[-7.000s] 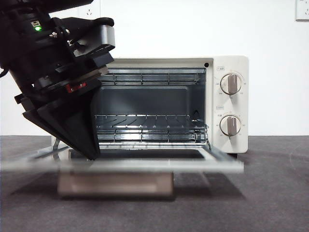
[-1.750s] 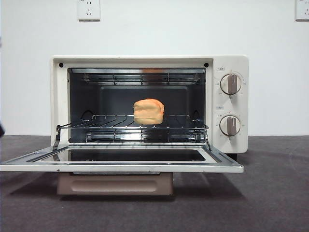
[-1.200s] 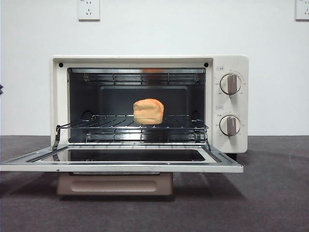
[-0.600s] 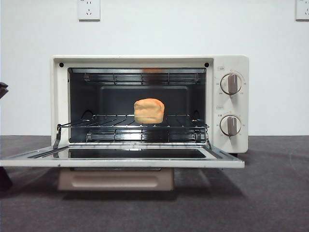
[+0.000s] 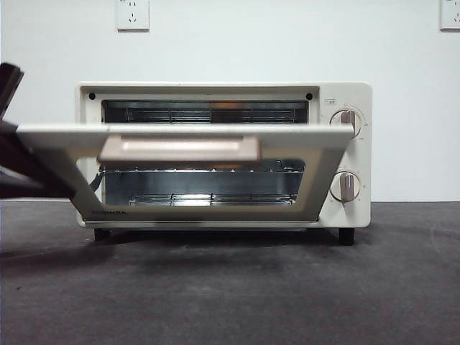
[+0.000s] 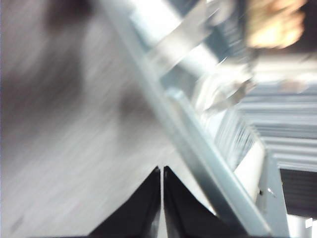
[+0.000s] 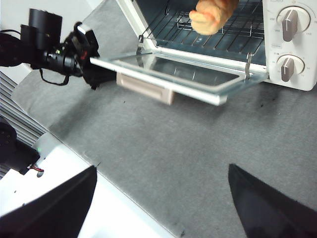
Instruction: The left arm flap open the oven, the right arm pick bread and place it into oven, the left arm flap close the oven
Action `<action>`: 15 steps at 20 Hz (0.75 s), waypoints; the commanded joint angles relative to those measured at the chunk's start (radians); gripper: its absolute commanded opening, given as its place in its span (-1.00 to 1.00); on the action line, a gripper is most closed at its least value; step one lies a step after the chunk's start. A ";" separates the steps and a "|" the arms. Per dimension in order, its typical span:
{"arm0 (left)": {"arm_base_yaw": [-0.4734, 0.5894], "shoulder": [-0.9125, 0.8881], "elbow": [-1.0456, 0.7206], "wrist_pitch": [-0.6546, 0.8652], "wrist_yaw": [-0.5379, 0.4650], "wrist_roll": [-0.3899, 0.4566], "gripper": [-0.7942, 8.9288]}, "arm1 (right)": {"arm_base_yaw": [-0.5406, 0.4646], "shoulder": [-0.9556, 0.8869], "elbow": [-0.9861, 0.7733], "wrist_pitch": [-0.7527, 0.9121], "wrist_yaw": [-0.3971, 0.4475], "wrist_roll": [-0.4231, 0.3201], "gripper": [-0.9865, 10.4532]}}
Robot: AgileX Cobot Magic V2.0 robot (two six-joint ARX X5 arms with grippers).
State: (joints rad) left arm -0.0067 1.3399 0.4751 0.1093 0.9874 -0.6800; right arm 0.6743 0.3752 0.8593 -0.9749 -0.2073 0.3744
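The cream oven (image 5: pixel 345 93) stands mid-table with its glass door (image 5: pixel 316 144) swung about halfway up, tan handle (image 5: pixel 180 149) facing me. My left gripper (image 6: pixel 162 171) is shut and empty, pressed against the door's left edge; it shows as a dark wedge (image 5: pixel 21 169) in the front view. The bread (image 7: pixel 212 15) lies on the wire rack inside; the left wrist view shows it as a blurred bun (image 6: pixel 275 25), and the door handle hides it from the front. My right gripper (image 7: pixel 162 168) hangs open and empty, well back from the oven over the grey mat.
Two beige knobs (image 5: pixel 346 118) sit on the oven's right panel. Wall sockets (image 5: pixel 132 13) are on the white wall behind. A grey mat (image 5: pixel 230 287) covers the table, with its white edge (image 7: pixel 114 208) near the right arm.
The door has swung up from flat to about halfway, pushed by the left arm that came in from the left. The bread has not moved on the rack.
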 commanded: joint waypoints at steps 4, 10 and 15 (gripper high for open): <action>0.000 0.009 0.012 0.365 0.001 -0.359 -0.81 | 0.009 0.001 0.006 0.014 0.002 0.011 -0.09; 0.002 0.009 0.013 0.660 -0.082 -0.647 -0.81 | 0.009 0.001 0.006 0.050 0.003 0.011 -0.09; 0.003 0.005 0.014 0.756 -0.066 -0.706 -0.81 | 0.009 0.001 0.006 0.056 0.002 0.011 -0.09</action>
State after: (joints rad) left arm -0.0067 1.3396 0.4759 0.8482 0.9157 -1.3571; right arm 0.6743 0.3752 0.8593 -0.9302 -0.2073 0.3748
